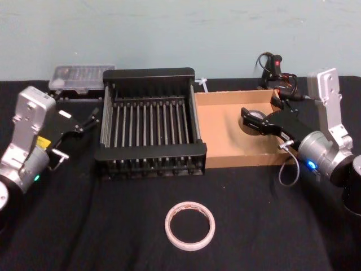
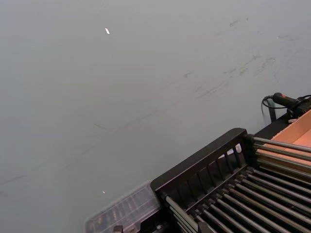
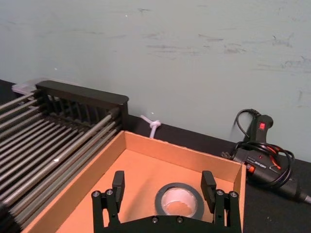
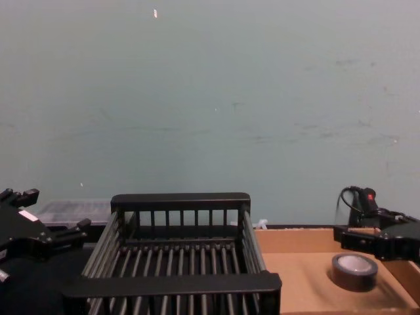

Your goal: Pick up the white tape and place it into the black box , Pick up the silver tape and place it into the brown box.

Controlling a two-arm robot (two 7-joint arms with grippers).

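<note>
Our right tool (image 3: 163, 187) hangs spread open over the silver tape (image 3: 179, 200), which lies flat inside the brown box (image 3: 146, 155) — we should lift straight up, clear of its walls. Our left tool (image 1: 79, 121), also open, waits beside the black box (image 1: 149, 151); the white tape (image 1: 190, 225) lies on the desk, near us.

A clear plastic case (image 1: 80, 77) and a black corded tool (image 3: 262, 158) lie by the pale wall (image 4: 210, 98)
</note>
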